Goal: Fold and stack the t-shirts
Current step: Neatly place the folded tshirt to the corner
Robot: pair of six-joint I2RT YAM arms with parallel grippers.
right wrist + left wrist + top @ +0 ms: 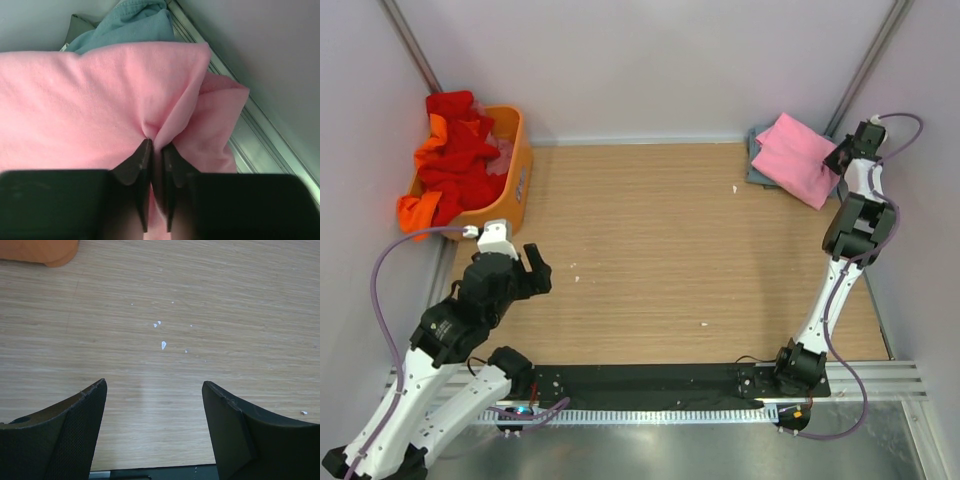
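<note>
My right jaws are nipped nearly together on a raised pleat of the pink shirt (pixel 75 100). It lies folded at the far right corner of the surface (pixel 670 240), on top of the grey-blue shirt (pixel 135 22). My left jaws stand wide apart and hold nothing, hovering over bare wood near the orange basket (pixel 520 165), where the red shirts (pixel 455 150) and an orange shirt (pixel 420 210) are heaped unfolded.

I judge this step to be squaring the pink shirt on the stack. The pinch looks thin, only a crease of cloth, so I should move slowly and low, dragging rather than lifting, or the fold may open. I must watch that the grey-blue shirt does not slide along with it, and keep clear of the metal rail (pixel 265 145) just beside the pile.
</note>
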